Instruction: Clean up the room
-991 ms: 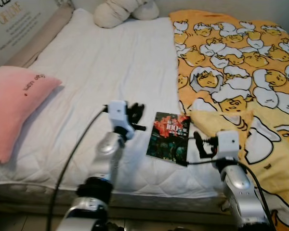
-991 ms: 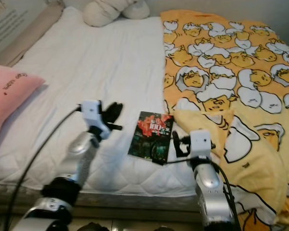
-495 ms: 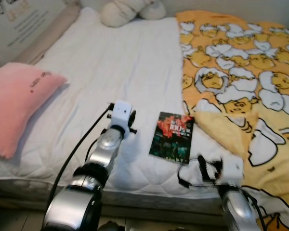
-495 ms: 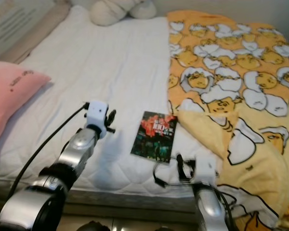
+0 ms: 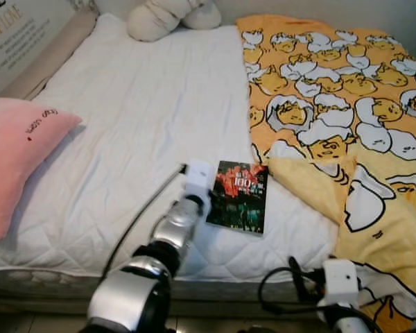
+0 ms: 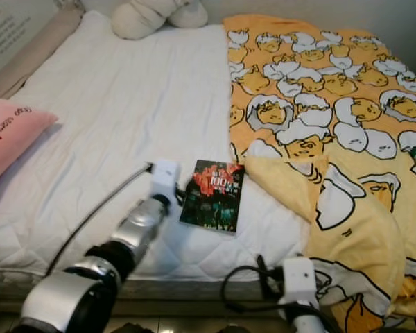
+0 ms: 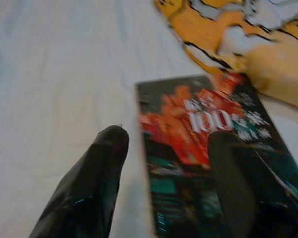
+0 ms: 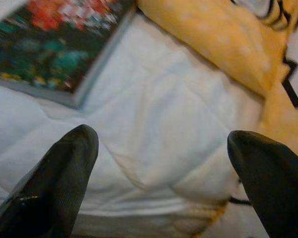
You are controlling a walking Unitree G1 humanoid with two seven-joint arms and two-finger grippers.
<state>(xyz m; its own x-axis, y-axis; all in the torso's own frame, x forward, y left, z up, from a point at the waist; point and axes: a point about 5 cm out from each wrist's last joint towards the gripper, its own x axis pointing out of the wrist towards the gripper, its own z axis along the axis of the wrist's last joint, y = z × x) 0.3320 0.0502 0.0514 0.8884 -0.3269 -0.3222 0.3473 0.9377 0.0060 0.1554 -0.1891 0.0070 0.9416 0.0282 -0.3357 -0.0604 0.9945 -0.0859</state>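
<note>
A dark book (image 5: 239, 195) with a red cover picture and "100" on it lies flat on the white bed sheet (image 5: 125, 125), beside the folded corner of the yellow blanket (image 5: 312, 184). My left gripper (image 7: 169, 139) is open low over the book's (image 7: 203, 129) left edge, with one finger above the sheet and the other above the cover. My right gripper (image 8: 164, 139) is open, low at the mattress's front edge, below the book's (image 8: 49, 44) near right corner and apart from it.
A pink pillow (image 5: 21, 152) rests at the bed's left side. A yellow egg-patterned blanket (image 5: 333, 104) covers the right half. A white plush bundle (image 5: 166, 17) sits at the far end. The bed's front edge (image 5: 215, 281) runs just before me.
My left gripper has moved right across the sheet to the book's left edge. My right arm has dropped back and down to the bed's front edge. The camera shifted slightly.
</note>
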